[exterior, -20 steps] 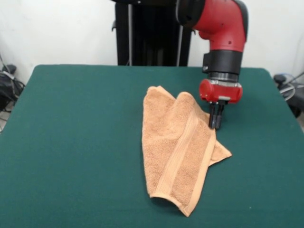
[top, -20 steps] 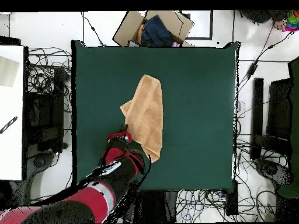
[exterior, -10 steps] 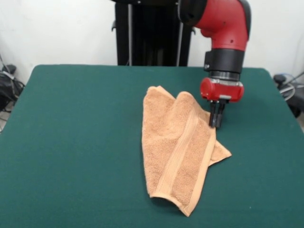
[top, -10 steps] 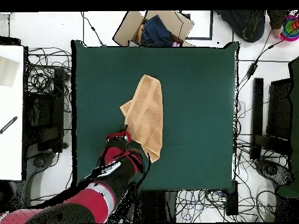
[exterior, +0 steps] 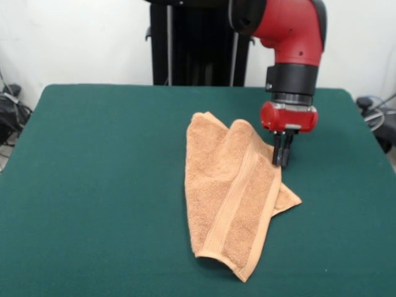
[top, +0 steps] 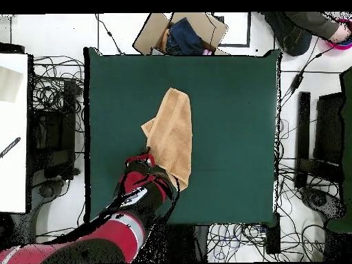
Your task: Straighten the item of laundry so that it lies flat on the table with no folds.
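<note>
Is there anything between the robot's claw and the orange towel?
No. In the front view the gripper stands right at the folded towel's edge on the green table, with nothing between them.

Cardboard box (top: 180, 33), floor cables (top: 49, 93)

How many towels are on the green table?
1. The towel lies folded near the middle of the table, beside the gripper. Nothing else seems hidden under it.

Red arm (exterior: 291, 28), black wrist band, red-housed gripper (exterior: 282, 162), black fingers (exterior: 276, 150).
</note>
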